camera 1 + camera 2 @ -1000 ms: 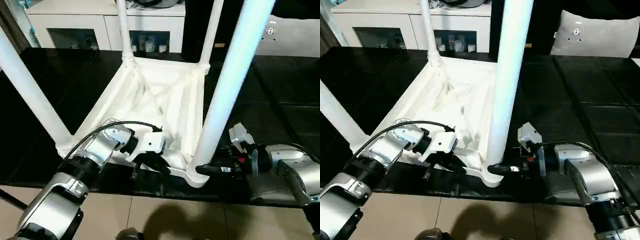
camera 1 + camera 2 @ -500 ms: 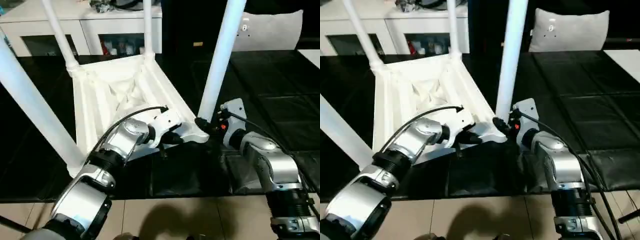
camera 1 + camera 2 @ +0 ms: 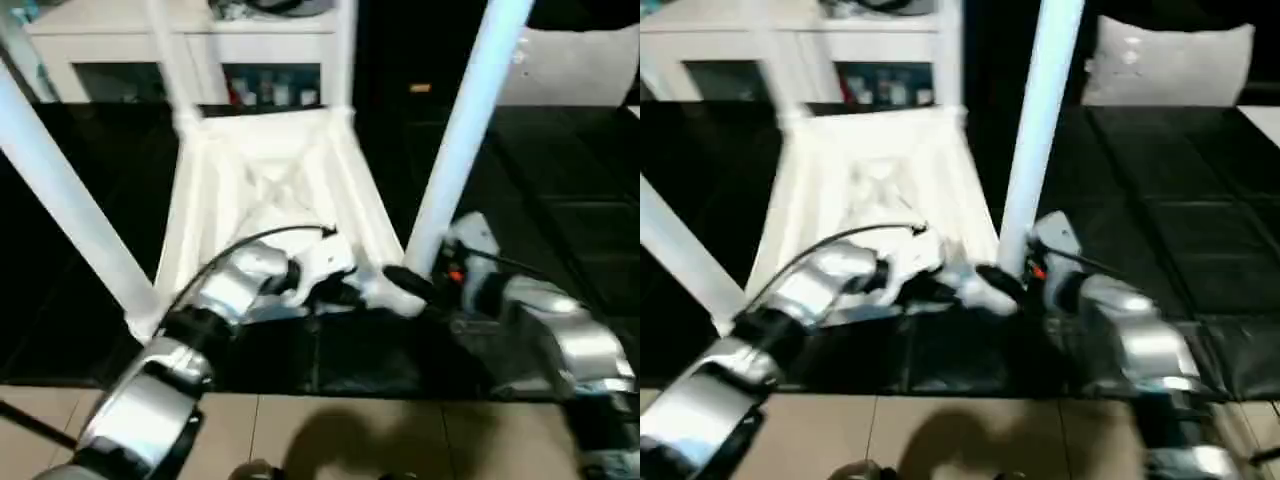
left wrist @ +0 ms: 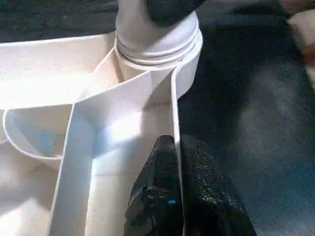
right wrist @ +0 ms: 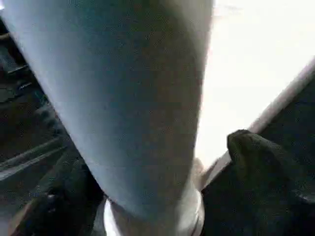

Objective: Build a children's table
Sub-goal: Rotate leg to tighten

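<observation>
Between the spread right gripper [image 5: 157, 196] fingers, a smooth tapered round leg [image 5: 133, 98] is seated; a thin white plastic rib [image 4: 174, 123] is pinched by the left gripper [image 4: 174, 196].

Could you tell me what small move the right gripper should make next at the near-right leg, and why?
Probably close the right gripper on the near-right leg. Its fingers stand apart on either side of the leg, which stands upright in its corner socket, while the left gripper pinches the tabletop's rim.
</observation>
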